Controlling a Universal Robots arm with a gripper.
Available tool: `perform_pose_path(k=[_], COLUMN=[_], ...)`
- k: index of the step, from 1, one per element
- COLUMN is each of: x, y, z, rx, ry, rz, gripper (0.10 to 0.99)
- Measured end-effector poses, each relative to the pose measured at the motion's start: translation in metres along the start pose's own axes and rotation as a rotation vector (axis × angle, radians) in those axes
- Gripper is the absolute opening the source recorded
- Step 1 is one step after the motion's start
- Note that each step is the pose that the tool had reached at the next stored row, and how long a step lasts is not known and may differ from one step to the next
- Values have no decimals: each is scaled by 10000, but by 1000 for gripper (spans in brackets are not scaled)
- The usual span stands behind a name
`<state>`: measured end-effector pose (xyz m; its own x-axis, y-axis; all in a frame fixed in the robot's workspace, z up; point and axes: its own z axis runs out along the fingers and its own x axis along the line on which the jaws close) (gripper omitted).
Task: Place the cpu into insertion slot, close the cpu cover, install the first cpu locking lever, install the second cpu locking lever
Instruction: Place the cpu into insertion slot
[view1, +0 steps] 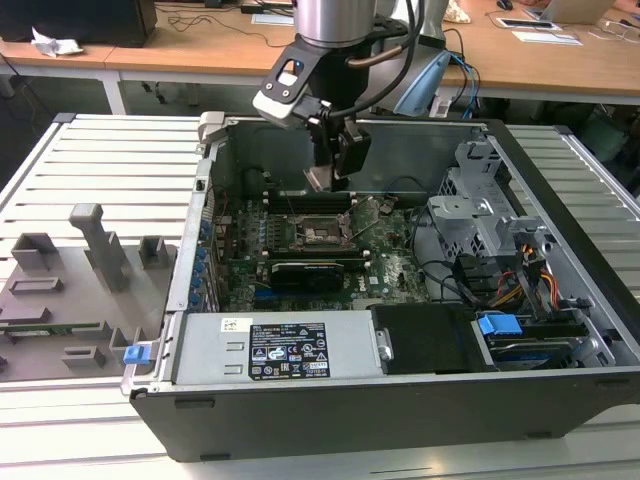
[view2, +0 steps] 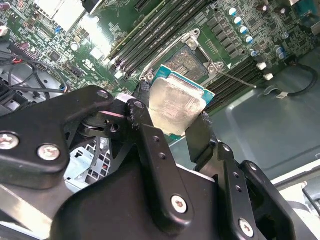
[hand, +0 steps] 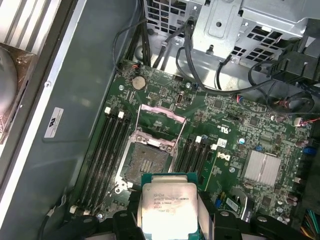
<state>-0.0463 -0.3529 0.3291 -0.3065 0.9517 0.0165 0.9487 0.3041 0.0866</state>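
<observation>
Right up close in the second wrist view, we have the gripper (view2: 172, 125) pinching the cpu (view2: 176, 104) by two opposite edges, a black finger (view2: 146, 135) on each side, silvery top towards the camera. Just past it lies the insertion slot (view2: 189, 59), uncovered, and the chip hangs above it, not touching. Long memory slots (view2: 150, 35) flank the socket, and a thin metal rod (view2: 239, 79) sticks out beside it.

The first wrist view gives us what that one hides. The cpu cover (hand: 161, 114) stands tipped up on the socket's coin battery (hand: 138, 82) side, with a tangle of black cables (hand: 200, 60) beyond.

Out in the exterior view, we see the open computer case (view1: 400, 420) with a black card (view1: 305, 272) lying just beside the socket. The power supply (view1: 200, 345) runs along the front wall. A grey fixture tray (view1: 70, 290) sits outside the case on the exterior view's left.
</observation>
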Motion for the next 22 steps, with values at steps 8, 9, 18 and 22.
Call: perform_pose_path(k=[8,9,18,22], x=[-1,-1,-1,-2], y=[-3,-3,-7,-9], z=[33,37,80,101], rx=[-2,-3,-7,-7], ry=[-17,-19,-41,-52], rz=[194,219,475,610], gripper=[529,529,529,529])
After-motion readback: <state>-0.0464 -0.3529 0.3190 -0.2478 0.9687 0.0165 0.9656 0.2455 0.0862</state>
